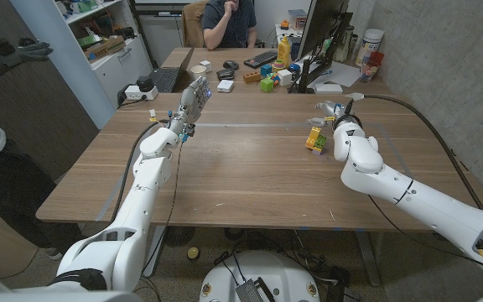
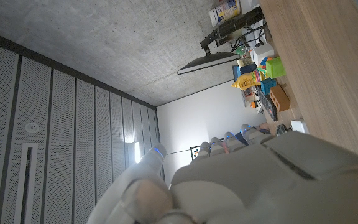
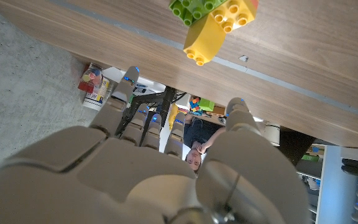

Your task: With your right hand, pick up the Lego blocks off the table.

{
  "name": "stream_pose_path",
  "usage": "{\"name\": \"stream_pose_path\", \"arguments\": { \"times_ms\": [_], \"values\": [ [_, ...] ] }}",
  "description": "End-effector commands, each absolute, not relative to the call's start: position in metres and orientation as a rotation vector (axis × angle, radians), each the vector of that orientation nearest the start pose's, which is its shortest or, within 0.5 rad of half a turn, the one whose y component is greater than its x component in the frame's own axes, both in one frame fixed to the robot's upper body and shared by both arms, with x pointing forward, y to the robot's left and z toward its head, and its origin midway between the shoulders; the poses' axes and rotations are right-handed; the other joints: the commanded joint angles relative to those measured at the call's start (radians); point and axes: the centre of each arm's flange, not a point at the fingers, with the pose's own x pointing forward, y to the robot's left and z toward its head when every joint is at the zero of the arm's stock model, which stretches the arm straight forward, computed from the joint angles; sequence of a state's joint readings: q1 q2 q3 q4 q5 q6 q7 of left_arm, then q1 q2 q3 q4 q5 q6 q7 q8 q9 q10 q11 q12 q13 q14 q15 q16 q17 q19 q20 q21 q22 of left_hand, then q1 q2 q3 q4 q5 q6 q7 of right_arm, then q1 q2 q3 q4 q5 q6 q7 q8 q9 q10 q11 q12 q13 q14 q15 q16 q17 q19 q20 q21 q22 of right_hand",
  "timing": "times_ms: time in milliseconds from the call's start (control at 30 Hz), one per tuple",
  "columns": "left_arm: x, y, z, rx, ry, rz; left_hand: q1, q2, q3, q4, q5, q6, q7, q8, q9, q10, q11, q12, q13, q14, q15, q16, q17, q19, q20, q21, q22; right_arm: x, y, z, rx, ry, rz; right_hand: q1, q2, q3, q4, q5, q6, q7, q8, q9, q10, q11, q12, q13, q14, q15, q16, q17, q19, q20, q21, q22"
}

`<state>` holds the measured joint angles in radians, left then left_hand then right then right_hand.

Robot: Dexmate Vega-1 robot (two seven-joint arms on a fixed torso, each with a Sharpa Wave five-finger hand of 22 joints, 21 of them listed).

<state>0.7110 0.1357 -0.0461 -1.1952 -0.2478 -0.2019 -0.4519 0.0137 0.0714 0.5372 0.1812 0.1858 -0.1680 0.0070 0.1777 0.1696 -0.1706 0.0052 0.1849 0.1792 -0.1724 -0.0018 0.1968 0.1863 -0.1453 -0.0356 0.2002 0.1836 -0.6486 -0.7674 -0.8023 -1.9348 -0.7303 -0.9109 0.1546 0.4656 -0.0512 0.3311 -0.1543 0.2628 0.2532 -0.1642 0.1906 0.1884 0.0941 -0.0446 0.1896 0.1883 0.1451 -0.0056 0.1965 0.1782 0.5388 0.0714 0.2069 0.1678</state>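
The Lego blocks (image 1: 314,139) lie in a small cluster on the wooden bench (image 1: 241,180), toward the robot's right side. Yellow and green pieces show in the head view. The right wrist view gives them closer (image 3: 215,22): a yellow block with round studs, a green studded piece against it and another yellow one beside that, all resting on the wood. No lettering on the studs can be read.

The right robot hand (image 1: 334,113) hovers just beside the cluster, a little farther from the robot, and does not touch it as far as the head view shows. In its own wrist view the right robot hand (image 3: 166,180) has its fingers (image 3: 122,93) reaching forward and spread apart, with nothing between them.

The left robot hand (image 1: 193,99) is raised above the bench on the robot's left, well apart from the blocks, fingers stretched out and holding nothing. Its wrist view shows the pale palm side of the hand (image 2: 229,180).

At the far end of the bench stand a dark monitor (image 1: 317,33), a keyboard (image 1: 260,59), a yellow bottle (image 1: 283,50) and some coloured cubes (image 1: 267,81). A white canister (image 1: 371,44) carries a printed label too small to read. A person (image 1: 229,21) sits behind the bench, and a gloved hand (image 1: 11,54) shows at the picture's left edge.
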Motion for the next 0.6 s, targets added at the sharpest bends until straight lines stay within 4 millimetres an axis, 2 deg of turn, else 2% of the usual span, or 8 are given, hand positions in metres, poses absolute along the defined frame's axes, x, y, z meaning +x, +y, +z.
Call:
{"name": "stream_pose_path", "arguments": {
  "times_ms": [33,267,600],
  "values": [
    [0.6649,0.2678,0.0515,0.008,-0.725,-0.365,-0.011,0.06,-0.005,-0.001,0.006,-0.071,0.003,0.004,0.005,-0.144,0.006,0.005,0.004,-0.174,0.006,0.003,0.0,-0.006,0.006,0.005,0.004,0.5963,-0.2247,0.0355,-1.504,-0.187,-0.283,0.016,-0.001,-0.003,0.002,0.006,-0.005,-0.001,-0.004,0.004,-0.006,-0.002,-0.002,0.003,0.0,-0.001,-0.002,0.003,0.003,-0.002,0.0,0.003],
    [0.6663,0.2677,0.0524,0.01,-0.725,-0.363,-0.011,0.06,-0.008,-0.001,0.006,-0.071,0.003,0.004,0.005,-0.145,0.006,0.004,0.004,-0.174,0.007,0.003,0.0,-0.007,0.007,0.005,0.004,0.6006,-0.224,0.0344,-1.53,-0.147,-0.249,0.035,0.01,0.0,0.002,0.014,-0.011,-0.007,-0.004,0.005,-0.015,-0.006,-0.003,0.003,-0.006,-0.005,-0.004,0.004,-0.002,-0.009,-0.005,0.003],
    [0.6672,0.2674,0.054,0.011,-0.727,-0.362,-0.011,0.061,-0.011,-0.001,0.006,-0.07,0.004,0.005,0.005,-0.143,0.006,0.005,0.003,-0.173,0.007,0.003,-0.001,-0.007,0.007,0.005,0.004,0.6049,-0.224,0.0337,-1.564,-0.076,-0.208,0.075,-0.002,-0.007,-0.007,0.028,-0.039,-0.016,-0.009,0.005,-0.045,-0.024,-0.008,0.003,-0.024,-0.014,-0.01,0.003,-0.013,-0.021,-0.014,0.003]
  ]
}}
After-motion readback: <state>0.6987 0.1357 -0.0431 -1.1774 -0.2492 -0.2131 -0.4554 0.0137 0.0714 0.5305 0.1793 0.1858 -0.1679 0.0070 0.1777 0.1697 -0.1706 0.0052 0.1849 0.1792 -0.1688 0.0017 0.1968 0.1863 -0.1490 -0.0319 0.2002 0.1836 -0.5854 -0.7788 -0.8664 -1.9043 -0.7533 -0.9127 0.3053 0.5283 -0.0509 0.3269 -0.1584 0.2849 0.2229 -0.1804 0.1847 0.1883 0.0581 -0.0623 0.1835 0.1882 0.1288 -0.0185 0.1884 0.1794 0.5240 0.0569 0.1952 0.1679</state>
